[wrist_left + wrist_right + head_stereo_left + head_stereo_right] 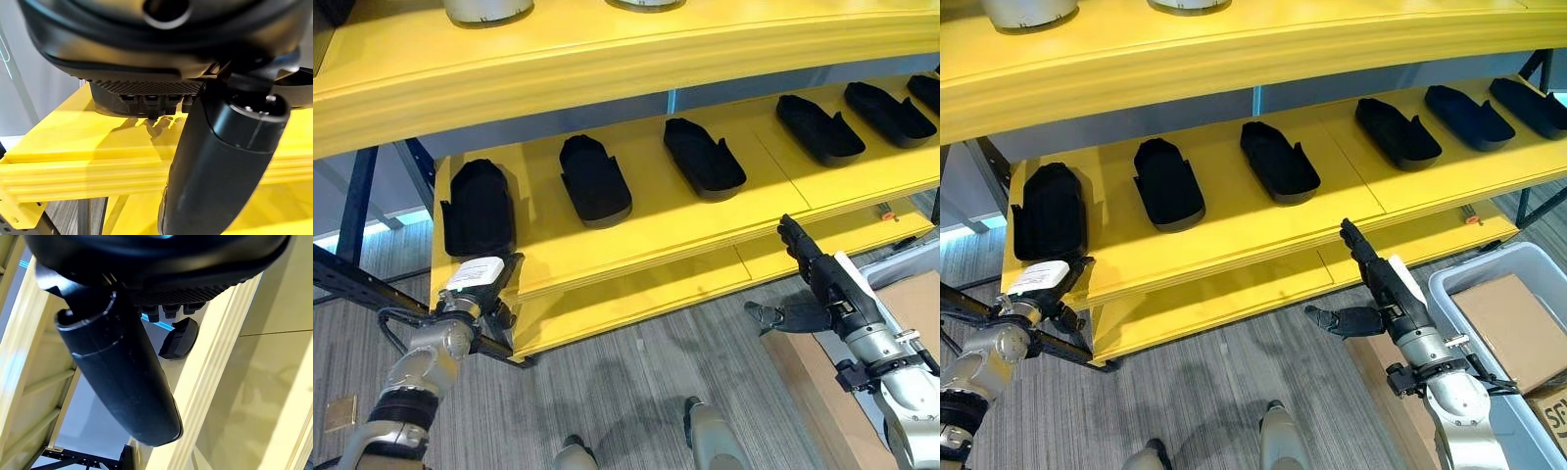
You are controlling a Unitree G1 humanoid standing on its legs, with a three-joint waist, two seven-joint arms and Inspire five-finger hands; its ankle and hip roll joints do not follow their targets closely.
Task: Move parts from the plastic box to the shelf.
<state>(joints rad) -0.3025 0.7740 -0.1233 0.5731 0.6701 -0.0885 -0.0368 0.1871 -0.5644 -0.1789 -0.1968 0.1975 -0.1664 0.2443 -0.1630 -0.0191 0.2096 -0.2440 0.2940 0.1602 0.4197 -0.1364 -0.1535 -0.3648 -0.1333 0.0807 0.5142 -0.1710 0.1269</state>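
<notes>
The left hand (480, 284) sits at the yellow shelf (705, 220) edge, just before the leftmost black part (478, 208) — its fingers are spread open. Further right, the right hand (1386, 289) hangs fingers straight, empty — beside the grey plastic box (1445, 286).

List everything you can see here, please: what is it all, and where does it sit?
Shelf: one, yellow, several levels.
Black parts: six, in a row on the middle level.
Round objects: two, pale, top level, cut off at the view's edge.
Plastic box: one, grey, floor at right, holding a cardboard piece.
Left hand: at the shelf's left end by the leftmost part.
Right hand: fingers straight, before the shelf edge, holding nothing.
</notes>
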